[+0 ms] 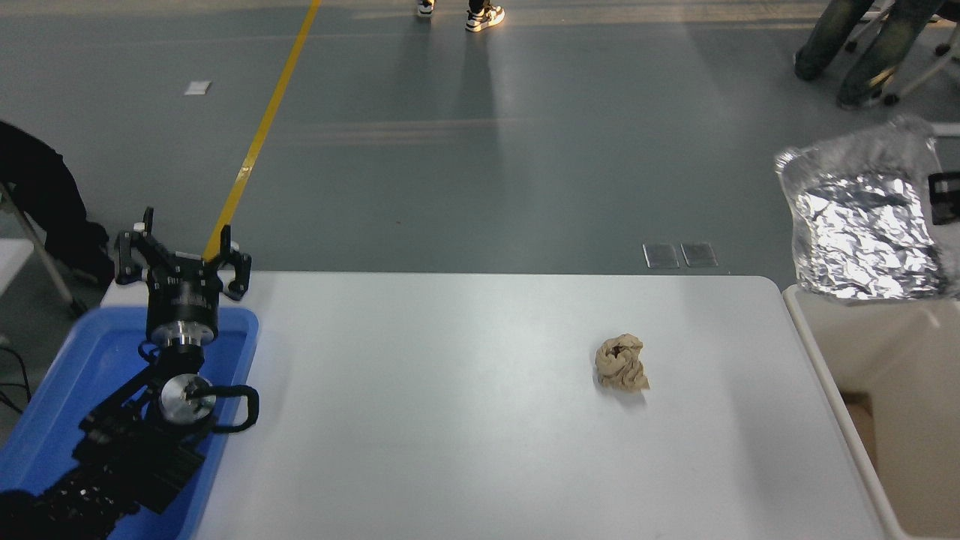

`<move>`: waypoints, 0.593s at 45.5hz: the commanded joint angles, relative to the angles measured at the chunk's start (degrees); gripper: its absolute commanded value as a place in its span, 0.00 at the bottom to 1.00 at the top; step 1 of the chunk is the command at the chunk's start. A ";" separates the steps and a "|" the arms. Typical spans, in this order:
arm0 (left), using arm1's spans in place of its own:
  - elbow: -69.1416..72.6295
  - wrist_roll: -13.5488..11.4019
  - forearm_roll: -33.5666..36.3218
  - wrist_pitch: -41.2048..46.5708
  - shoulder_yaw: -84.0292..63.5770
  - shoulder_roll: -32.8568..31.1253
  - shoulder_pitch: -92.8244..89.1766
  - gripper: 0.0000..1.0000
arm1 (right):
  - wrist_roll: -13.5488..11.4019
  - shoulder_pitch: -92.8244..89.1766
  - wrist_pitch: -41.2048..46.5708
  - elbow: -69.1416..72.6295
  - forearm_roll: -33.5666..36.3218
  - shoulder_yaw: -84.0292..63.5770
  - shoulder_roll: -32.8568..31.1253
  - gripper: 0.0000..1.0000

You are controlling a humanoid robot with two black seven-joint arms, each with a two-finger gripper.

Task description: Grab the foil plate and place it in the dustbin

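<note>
Foil plate (862, 225), crinkled and tilted, held in the air over the far rim of the dustbin (825, 360) at the right frame edge; only a small black part of the right gripper (945, 197) shows at the plate's right side, the rest being cut off, so whether its jaws pinch the rim cannot be told. Left gripper (182, 251), jaws spread, sits over the blue tub (60, 390) at lower left, and a tan paper wad (622, 364) lies on the white table (450, 412)
</note>
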 commanded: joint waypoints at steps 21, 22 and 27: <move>0.01 0.00 0.00 -0.01 0.03 0.00 0.00 0.99 | 1.88 -65.20 -26.62 -41.75 19.83 15.60 18.73 0.00; 0.01 0.00 0.00 -0.01 0.03 0.00 0.00 0.99 | 1.88 -66.17 -26.71 -42.46 20.97 15.68 19.52 0.00; 0.01 0.00 0.00 -0.01 0.03 0.00 0.00 0.99 | 1.71 -68.11 -27.06 -43.78 23.53 15.60 21.99 0.00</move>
